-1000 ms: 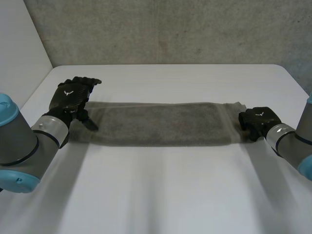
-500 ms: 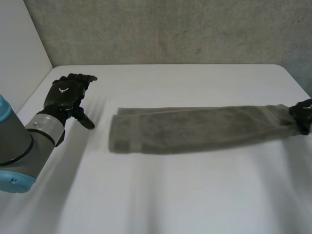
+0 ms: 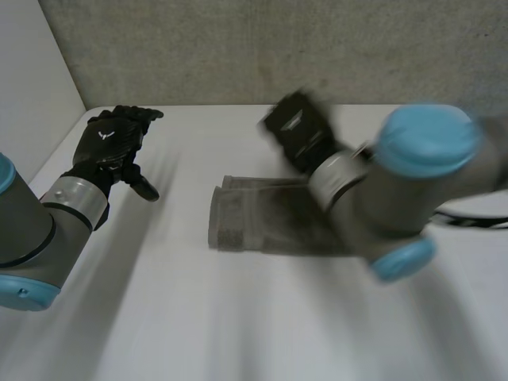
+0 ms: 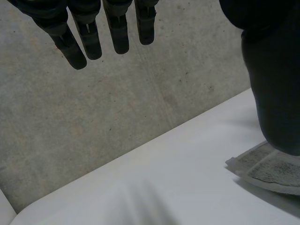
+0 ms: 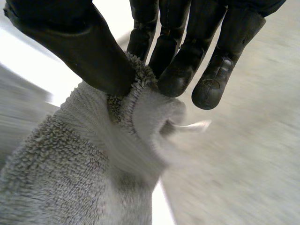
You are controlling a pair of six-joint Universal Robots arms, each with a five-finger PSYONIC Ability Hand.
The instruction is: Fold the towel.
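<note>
Before me a white bench meets a rough grey concrete wall; a plain white panel stands at my left.

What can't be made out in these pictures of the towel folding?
1. Head view: the right arm covers much of the towel, so its fold cannot be judged.
2. Head view: the right hand is blurred by motion.
3. Right wrist view: which corner or edge that hand pinches is blurred and cut off.
4. Left wrist view: the thumb of the left hand and the picture's edge hide most of the towel.
</note>
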